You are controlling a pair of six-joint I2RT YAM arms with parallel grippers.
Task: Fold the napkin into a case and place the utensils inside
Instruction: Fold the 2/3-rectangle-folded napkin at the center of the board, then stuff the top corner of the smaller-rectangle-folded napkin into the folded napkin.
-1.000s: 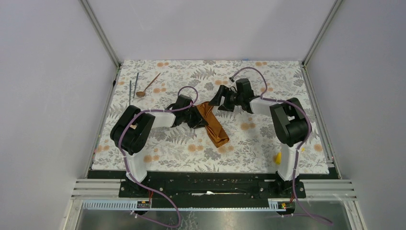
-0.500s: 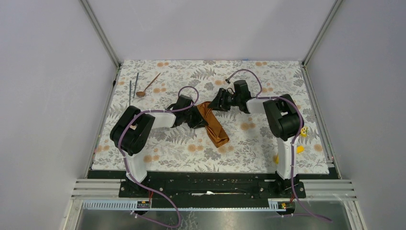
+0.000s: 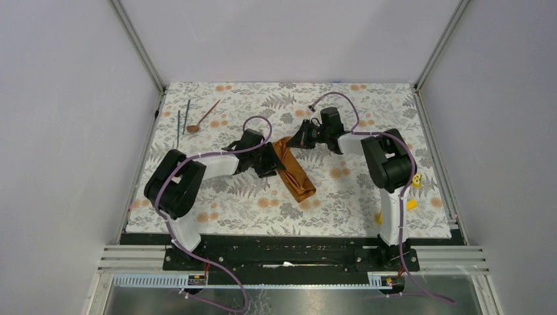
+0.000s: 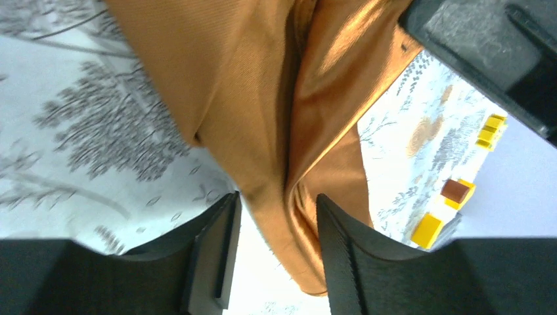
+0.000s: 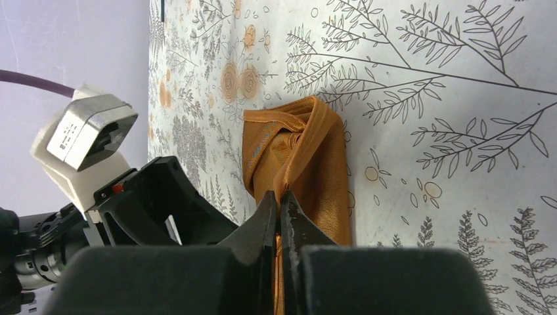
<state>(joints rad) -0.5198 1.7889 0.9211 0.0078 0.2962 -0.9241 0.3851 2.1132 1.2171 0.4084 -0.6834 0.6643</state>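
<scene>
At mid-table lay the rust-orange cloth napkin (image 3: 293,169), folded narrow. Right gripper (image 5: 279,200) clamped its far end; left gripper (image 4: 277,203) stood apart astride it. Folding was in hand; the next move likely needed an even pull.

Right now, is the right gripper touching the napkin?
Touching. The right wrist view shows the right gripper closed on a raised fold of the napkin, with orange cloth pinched between its two fingers.

Open tablecloth (image 3: 220,134) around the far-left utensils (image 3: 192,128)
</scene>
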